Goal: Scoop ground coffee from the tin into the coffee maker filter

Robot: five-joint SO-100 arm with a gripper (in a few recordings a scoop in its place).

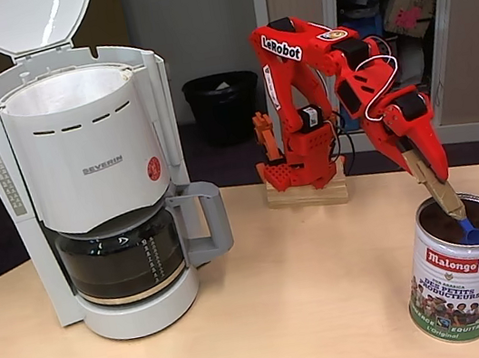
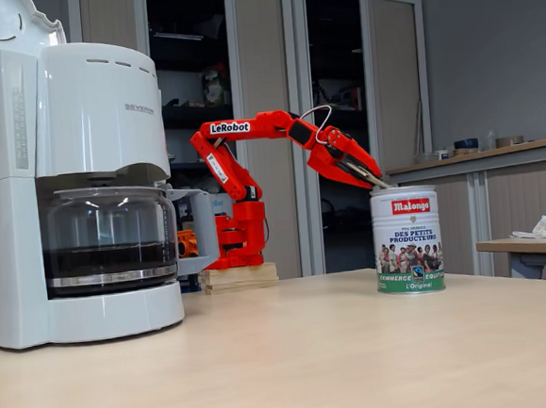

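Gripper (image 1: 439, 187) dips blue scoop (image 1: 473, 233) inside tin (image 1: 460, 285)

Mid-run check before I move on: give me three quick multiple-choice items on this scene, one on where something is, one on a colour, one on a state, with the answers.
1. Where is the scoop?
A. inside the open tin
B. over the coffee maker filter
C. lying on the table

2. What colour is the scoop's bowl?
A. red
B. blue
C. white

3. How is the coffee machine's lid?
A. shut
B. taken off and lying on the table
C. hinged up, open

Answers:
1. A: the scoop on the gripper dips below the tin's rim.
2. B: a blue bowl shows against the ground coffee.
3. C: the lid stands up behind the basket, leaving the filter exposed.
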